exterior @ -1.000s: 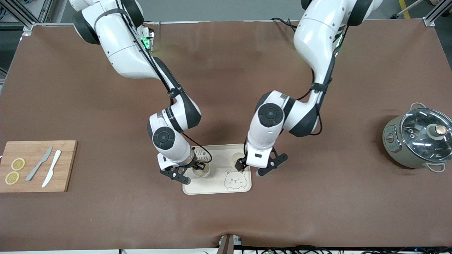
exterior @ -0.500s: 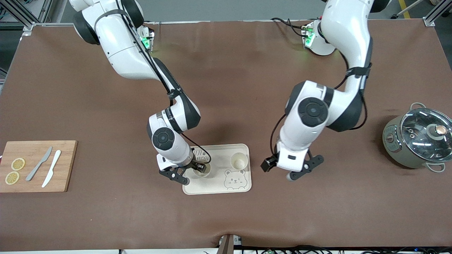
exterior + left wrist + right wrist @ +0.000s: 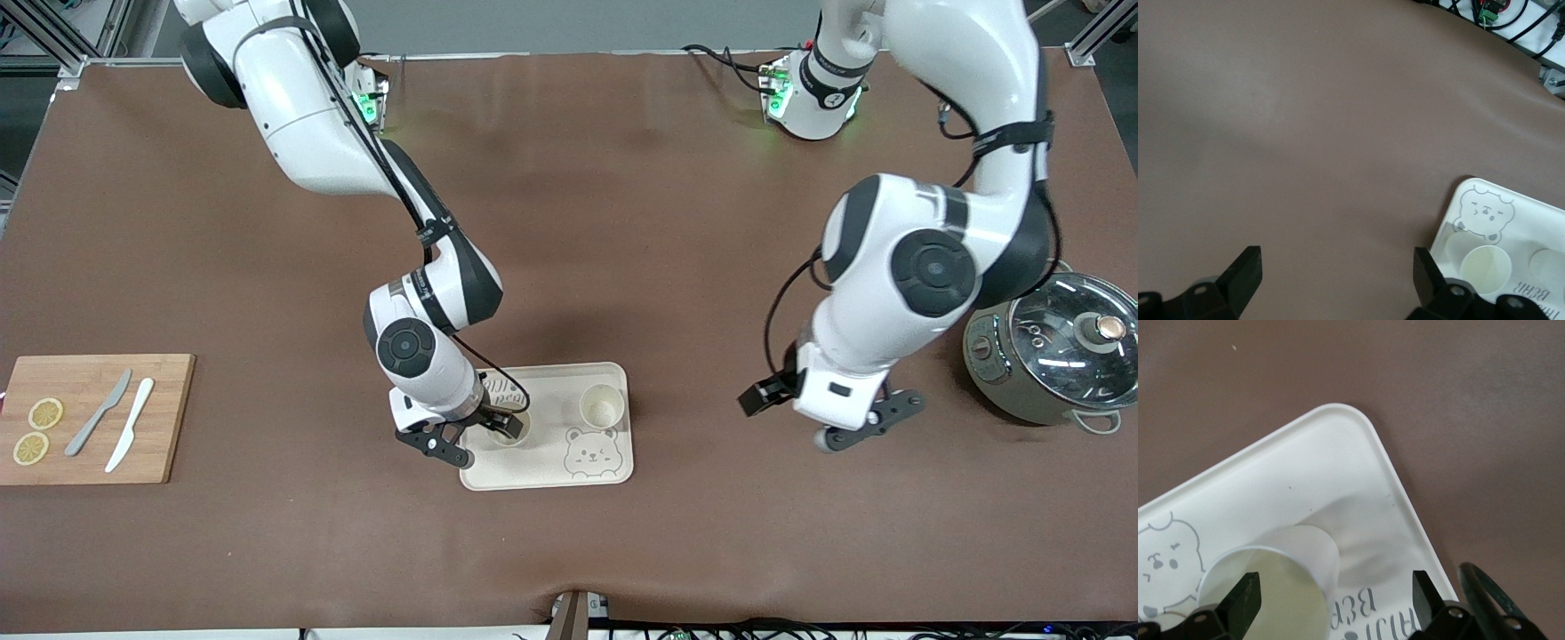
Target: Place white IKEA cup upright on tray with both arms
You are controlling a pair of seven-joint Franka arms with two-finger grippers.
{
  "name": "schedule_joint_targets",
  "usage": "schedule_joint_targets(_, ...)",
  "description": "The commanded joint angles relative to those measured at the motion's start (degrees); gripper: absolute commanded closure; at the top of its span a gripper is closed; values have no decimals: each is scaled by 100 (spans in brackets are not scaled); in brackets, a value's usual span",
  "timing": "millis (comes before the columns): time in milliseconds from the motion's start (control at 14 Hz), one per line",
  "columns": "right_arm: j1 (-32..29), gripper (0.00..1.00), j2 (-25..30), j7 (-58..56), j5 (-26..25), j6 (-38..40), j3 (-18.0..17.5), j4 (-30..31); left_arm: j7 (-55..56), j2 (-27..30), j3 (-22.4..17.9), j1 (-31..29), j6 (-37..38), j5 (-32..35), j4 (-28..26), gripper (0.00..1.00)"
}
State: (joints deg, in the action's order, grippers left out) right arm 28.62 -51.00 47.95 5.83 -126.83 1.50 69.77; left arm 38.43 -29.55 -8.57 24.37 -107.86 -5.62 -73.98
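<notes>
A wooden cutting board [image 3: 93, 418] lies at the right arm's end of the bench [image 3: 569, 267]; on it sit two lemon slices [image 3: 37, 430], a grey knife [image 3: 98, 413] and a white knife [image 3: 130, 424]; toward the middle, the right hand [image 3: 1331, 603] hangs over the cream tray [image 3: 613, 467], its fingers [image 3: 1238, 600] spread wide on either side of the rim wall of a white cup [image 3: 507, 428] without gripping it; that cup stands upright on the tray at the end toward the right arm; a second white cup [image 3: 601, 407] stands upright on the same tray, toward the left arm's end, just above the printed bear face [image 3: 589, 451] in the front view; the left hand [image 3: 1335, 283] is well apart from the tray, over bare bench between the tray and a lidded pot [image 3: 1053, 351], its fingers [image 3: 1245, 273] open and empty; the pot stands at the left arm's end of the bench.
</notes>
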Motion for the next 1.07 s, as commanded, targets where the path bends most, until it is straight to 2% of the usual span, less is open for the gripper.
schedule_joint_targets(0,-23,0,518,48,-82,736,-18,54,-493,528,22,-169,2,96,-564,0)
schedule_joint_targets(429,-181,0,2293,-154,15,2906,-45,89,-1838,1117,22,-731,28,96,-1074,0)
schedule_joint_targets(643,-365,0,3093,-662,6,3873,-36,255,-2505,1258,13,-942,230,96,-1083,0)
schedule_joint_targets(857,-812,0,4024,-1723,-64,4052,-19,1035,-3086,1416,-5,-1144,432,96,-1075,0)
schedule_joint_targets(1000,-1304,0,4395,-2567,-64,4052,-10,1345,-3315,1487,13,-1303,529,96,-1066,0)
